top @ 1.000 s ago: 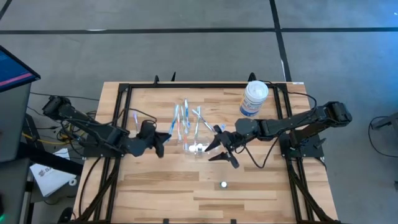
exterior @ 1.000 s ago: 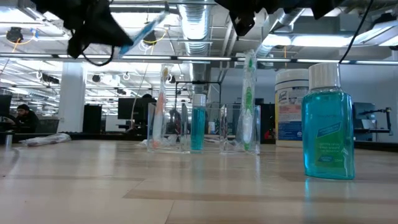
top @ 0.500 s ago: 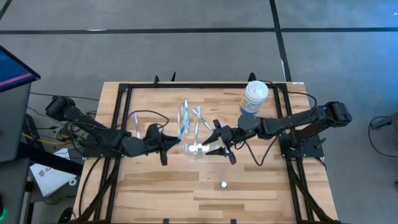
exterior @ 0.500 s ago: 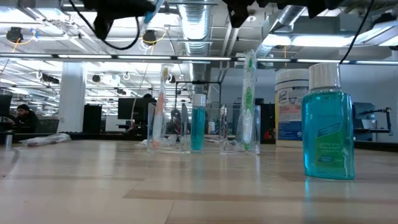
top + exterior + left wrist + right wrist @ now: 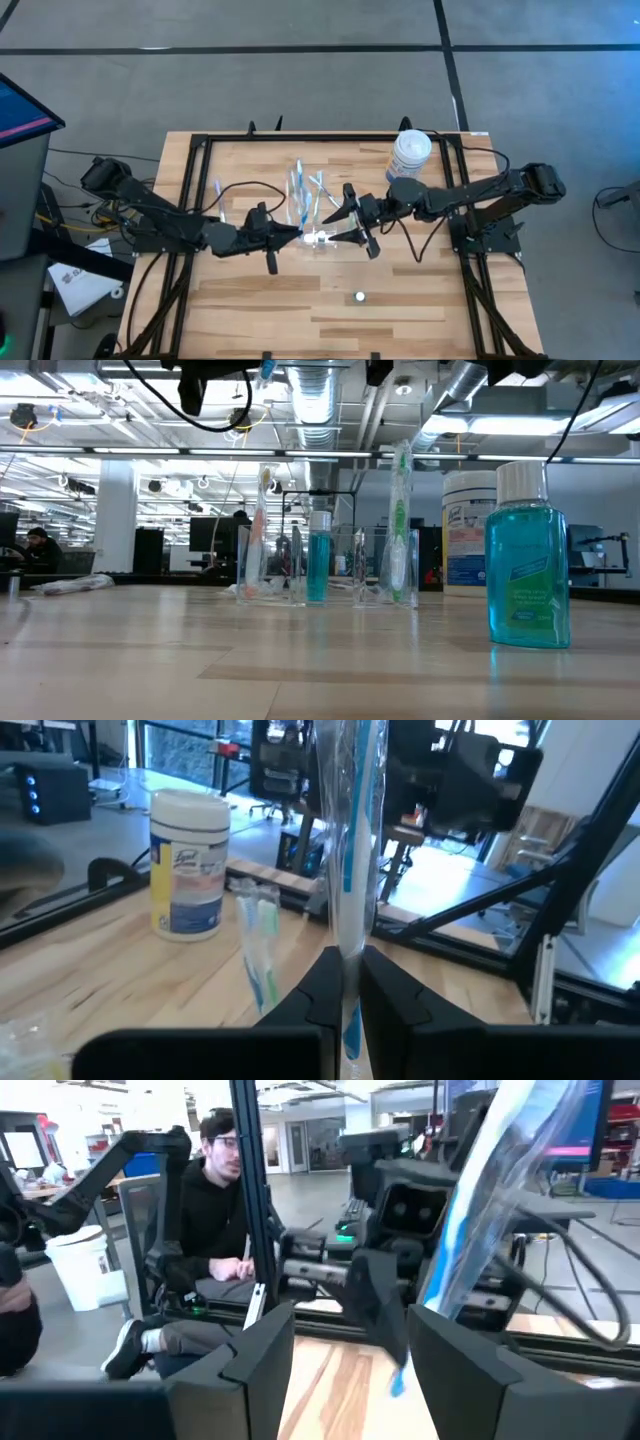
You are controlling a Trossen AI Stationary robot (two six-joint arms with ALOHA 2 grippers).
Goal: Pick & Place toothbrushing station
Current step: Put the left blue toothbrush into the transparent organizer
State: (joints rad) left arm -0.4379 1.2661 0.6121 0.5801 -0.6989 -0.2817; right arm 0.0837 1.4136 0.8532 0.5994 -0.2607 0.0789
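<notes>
A wrapped white-and-blue toothbrush (image 5: 350, 870) is held upright between the closed fingers of the left gripper (image 5: 345, 990). A small clear cup (image 5: 318, 238) stands on the table, well below that gripper and the open right gripper (image 5: 352, 228). More toothbrushes (image 5: 298, 192) stand upright in clear holders on the table. A clear tube of blue liquid (image 5: 319, 556) is seen standing upright near the cup.

My table (image 5: 300, 300) is pale wooden planking, smooth with a soft sheen, framed by matt black metal rails (image 5: 190, 190). The toothbrush (image 5: 350, 840) I see in the left wrist view sits in clear, crinkly, glossy plastic wrap. The holder (image 5: 300, 565) near the middle is clear hard plastic. The bottle (image 5: 527, 560) is glossy see-through plastic, its cap white. The wipes tub (image 5: 188, 865) near the far right corner is smooth white plastic with a paper-like label.
</notes>
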